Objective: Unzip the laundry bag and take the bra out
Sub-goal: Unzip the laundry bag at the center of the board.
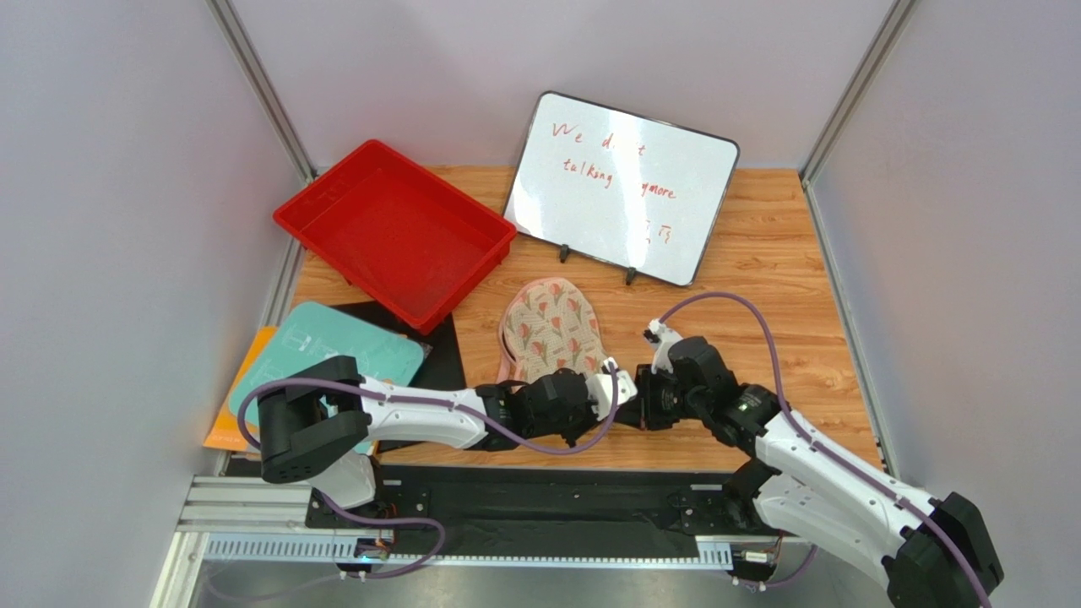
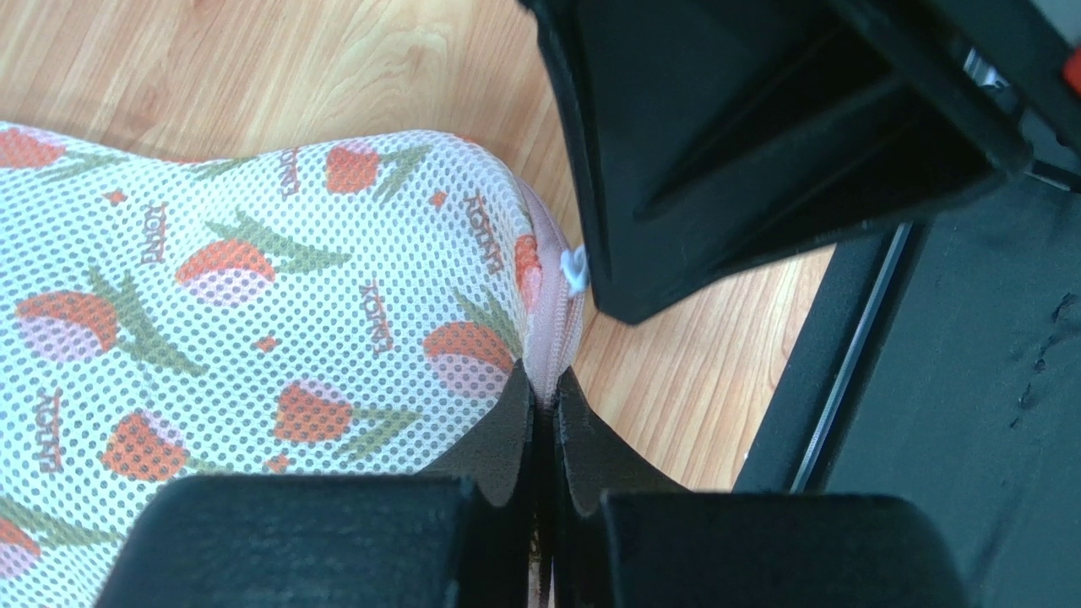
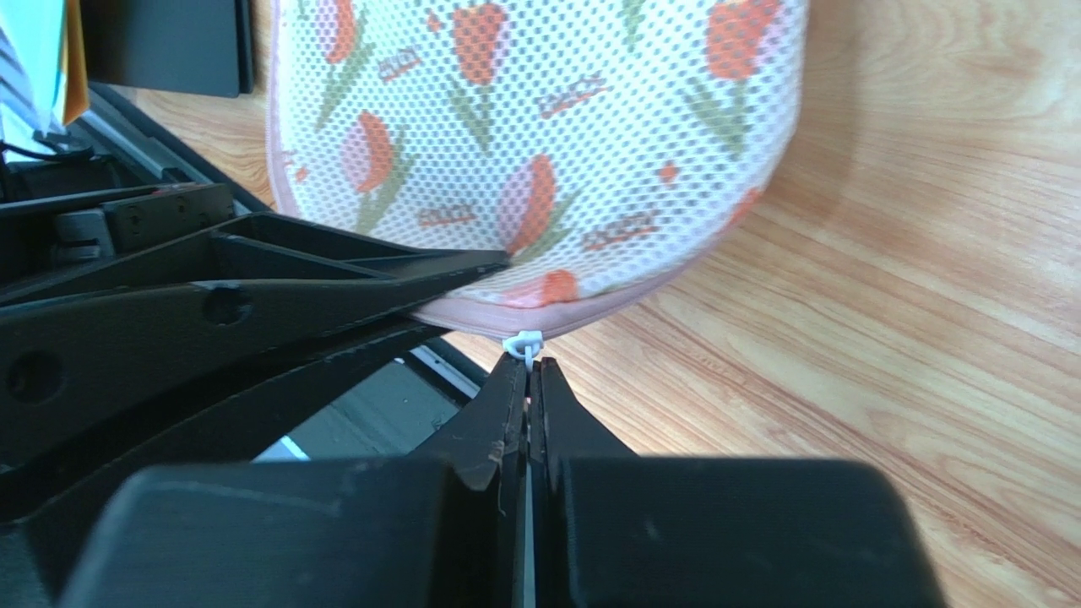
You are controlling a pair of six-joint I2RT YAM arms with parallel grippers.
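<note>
The laundry bag (image 1: 552, 327) is a cream mesh pouch with red tulip print and pink zipper edging, lying mid-table. It also shows in the left wrist view (image 2: 254, 329) and in the right wrist view (image 3: 533, 139). My left gripper (image 2: 546, 395) is shut on the pink zipper edge at the bag's near end. My right gripper (image 3: 528, 365) is shut on the small white zipper pull (image 3: 522, 342), which also shows in the left wrist view (image 2: 574, 269). Both grippers meet at the bag's near end (image 1: 624, 386). The bra is hidden.
A red tray (image 1: 393, 231) stands at the back left. A whiteboard (image 1: 622, 184) leans at the back centre. A teal mat (image 1: 324, 348) over black and orange sheets lies at the left. The black base rail (image 1: 546, 500) runs along the near edge.
</note>
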